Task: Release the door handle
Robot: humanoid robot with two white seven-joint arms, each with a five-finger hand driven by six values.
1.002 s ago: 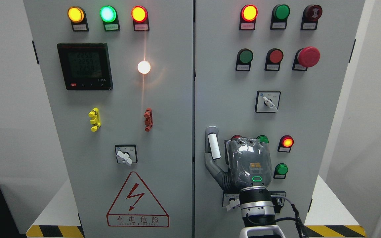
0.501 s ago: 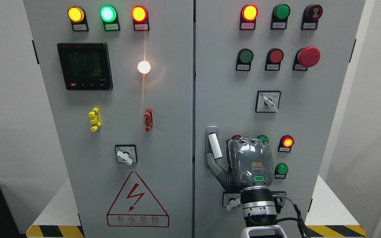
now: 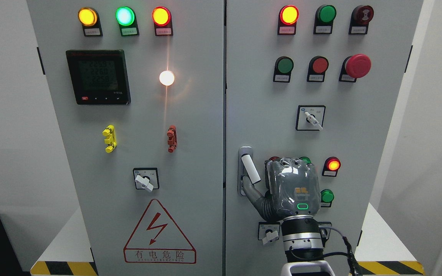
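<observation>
The door handle [image 3: 251, 168] is a white lever on a grey metal plate at the left edge of the cabinet's right door [image 3: 259, 107]. The lever leans with its lower end swung to the right. My right hand [image 3: 292, 188] comes up from the bottom edge, its grey back facing me, just right of the handle. Its thumb [image 3: 253, 192] reaches left and hooks against the lever's lower end. The other fingers curl toward the panel and are hidden behind the palm. My left arm does not show.
Lit indicator lamps, push buttons and a red emergency button [image 3: 357, 66] cover the right door; a rotary switch [image 3: 310, 118] sits above my hand. The left door [image 3: 136, 153] carries a meter, lamps and a warning triangle. White walls flank the cabinet.
My right hand has shifted slightly to the right, and the lever's lower end has swung further right with the thumb, tilting more.
</observation>
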